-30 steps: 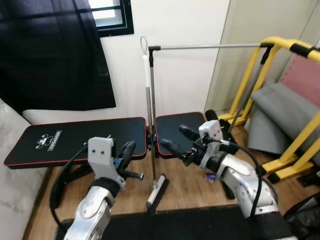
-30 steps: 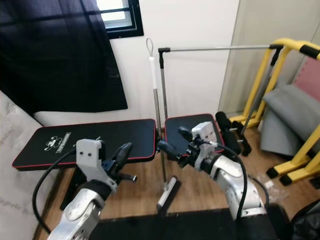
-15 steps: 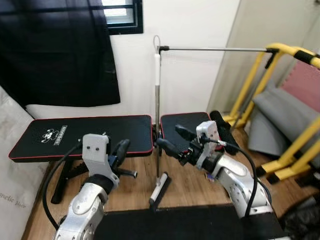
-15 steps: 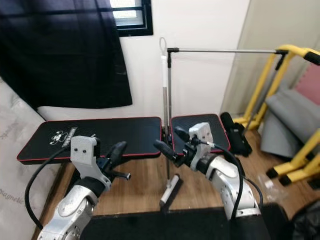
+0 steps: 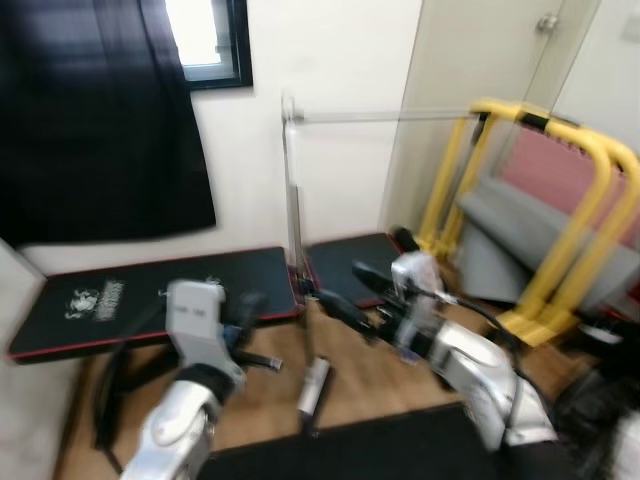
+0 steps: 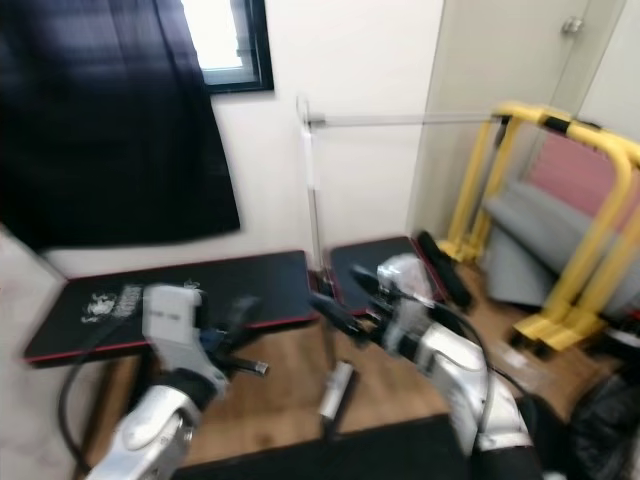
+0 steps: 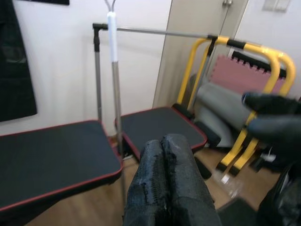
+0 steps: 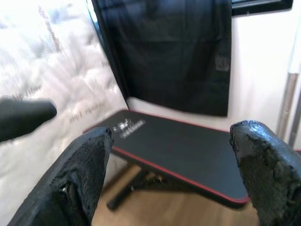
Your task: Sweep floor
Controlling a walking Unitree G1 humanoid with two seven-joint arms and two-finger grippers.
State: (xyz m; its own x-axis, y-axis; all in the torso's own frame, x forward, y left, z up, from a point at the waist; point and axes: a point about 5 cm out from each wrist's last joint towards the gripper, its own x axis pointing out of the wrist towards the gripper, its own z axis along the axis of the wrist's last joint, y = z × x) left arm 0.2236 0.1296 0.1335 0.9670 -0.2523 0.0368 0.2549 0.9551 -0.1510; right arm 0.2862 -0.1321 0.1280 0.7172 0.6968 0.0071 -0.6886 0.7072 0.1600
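Note:
A broom stands upright against the wall, its thin silver and white handle (image 5: pixel 291 200) rising between two black bench pads and its dark head (image 5: pixel 312 385) resting on the wood floor. The handle (image 7: pixel 114 70) is also ahead of the left wrist camera. My left gripper (image 5: pixel 250 310) is raised to the left of the broom, its fingers (image 7: pixel 164 160) pressed together and holding nothing. My right gripper (image 5: pixel 352 296) hovers just right of the handle at mid height, its fingers (image 8: pixel 89 165) spread wide apart and not touching the handle. Both eye views are blurred.
A long black bench (image 5: pixel 150 290) with red trim lies against the wall at the left. A yellow metal frame (image 5: pixel 560 200) with grey and pink pads stands at the right. A black mat (image 5: pixel 380 440) lies at my feet. A black curtain (image 5: pixel 90 120) hangs behind.
The whole picture has shifted and blurred, so the camera has moved. Both arms keep their pose by the broom, which still stands in place.

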